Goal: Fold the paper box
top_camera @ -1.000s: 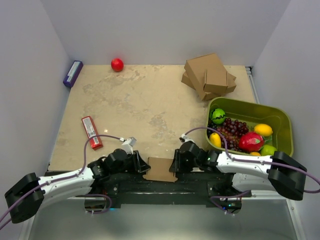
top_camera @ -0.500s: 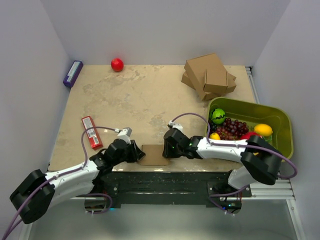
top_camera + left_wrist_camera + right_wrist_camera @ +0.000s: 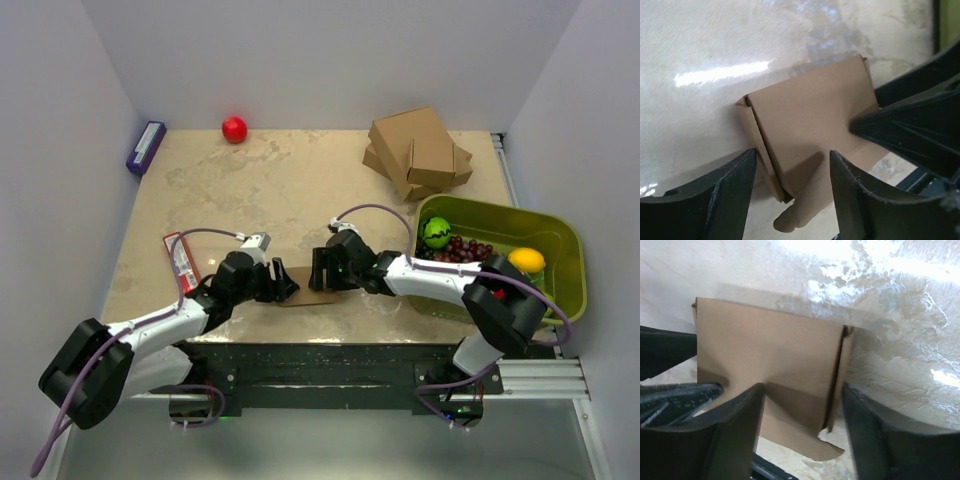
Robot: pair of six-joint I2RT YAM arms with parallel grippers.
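Both arms have slid the paper box (image 3: 306,289) away from the desk's (image 3: 280,190) near edge; left gripper (image 3: 283,284) and right gripper (image 3: 322,273) straddle it, unclenched.

Upper left: purple packet (image 3: 146,147), red ball (image 3: 234,129) to its right. Left middle: red packet (image 3: 181,262). Upper right: stacked cardboard boxes (image 3: 418,152). Right: green bin (image 3: 490,212) holding fruit (image 3: 526,260).
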